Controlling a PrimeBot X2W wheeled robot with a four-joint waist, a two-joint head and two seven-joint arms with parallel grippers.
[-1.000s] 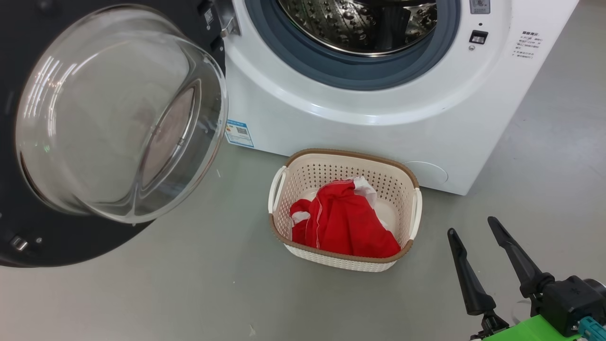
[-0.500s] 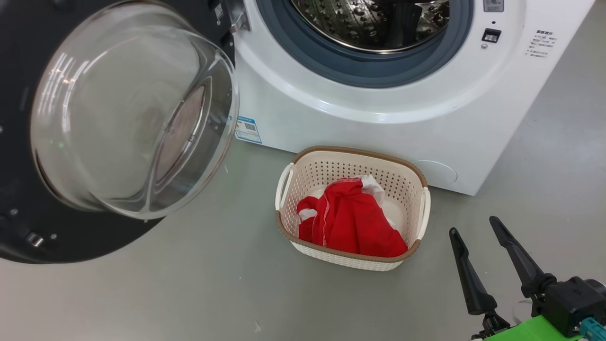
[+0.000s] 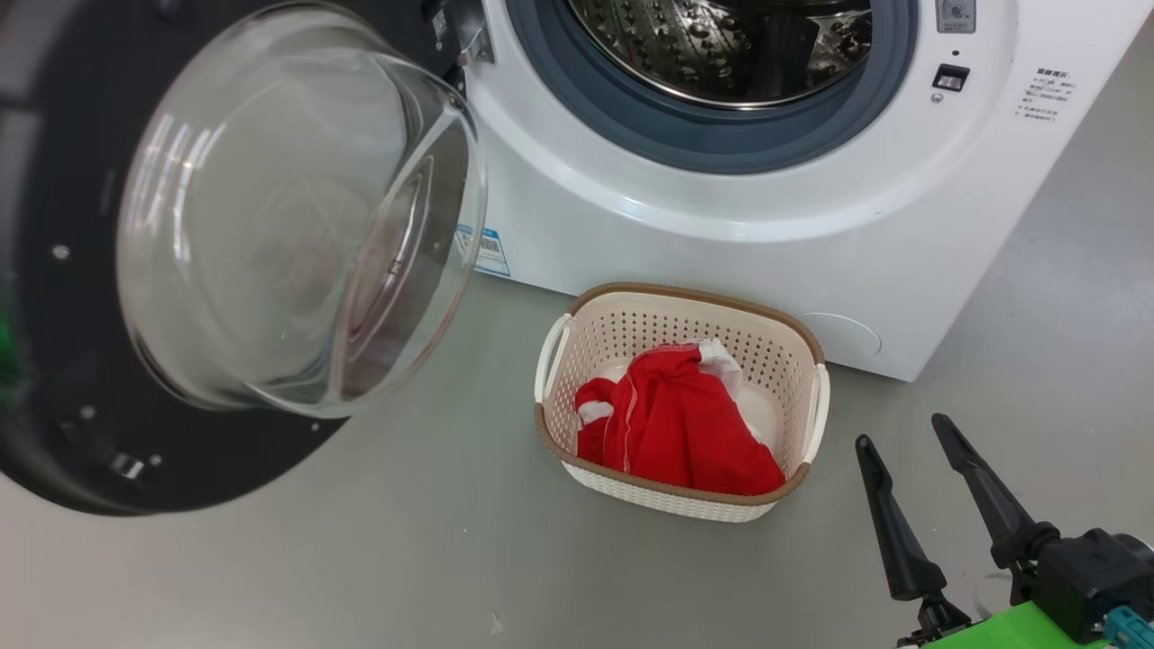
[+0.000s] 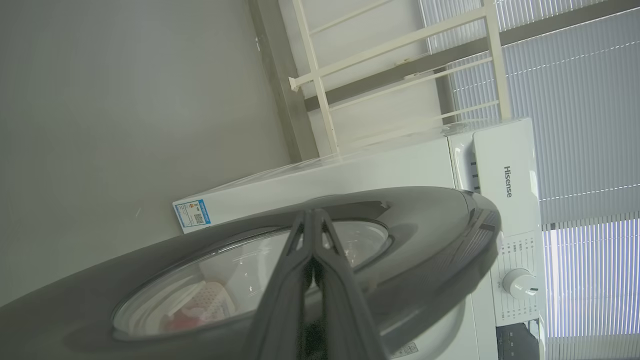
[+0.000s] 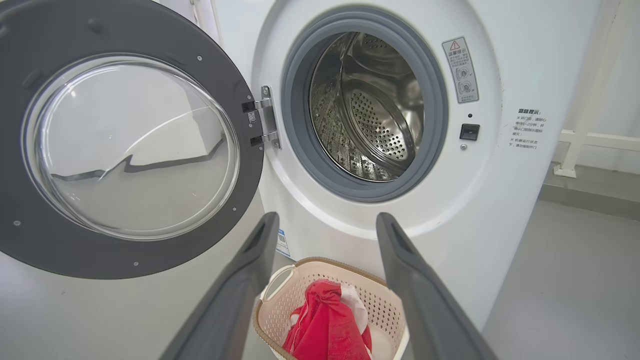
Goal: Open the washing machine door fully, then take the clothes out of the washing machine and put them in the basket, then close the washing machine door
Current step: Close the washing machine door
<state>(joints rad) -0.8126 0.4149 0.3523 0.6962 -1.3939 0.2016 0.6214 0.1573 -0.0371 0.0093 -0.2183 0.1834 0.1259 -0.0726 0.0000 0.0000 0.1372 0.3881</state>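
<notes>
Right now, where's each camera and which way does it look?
Head view: on the head, looking down at basket, clothes, open washing machine door; right fingers lower right.
Left wrist view: outside the door, looking along shut left fingers toward the washing machine.
Right wrist view: low, facing the drum between open fingers.
Shared: head and right wrist see the basket.

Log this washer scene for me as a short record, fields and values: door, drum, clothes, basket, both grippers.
washing machine door: swung open, left of the washing machine
drum: bare steel where visible
clothes: red, inside the basket
basket: on the floor before the machine
left gripper: shut, at the door's outer face; contact unclear
right gripper: open, empty, right of the basket
</notes>
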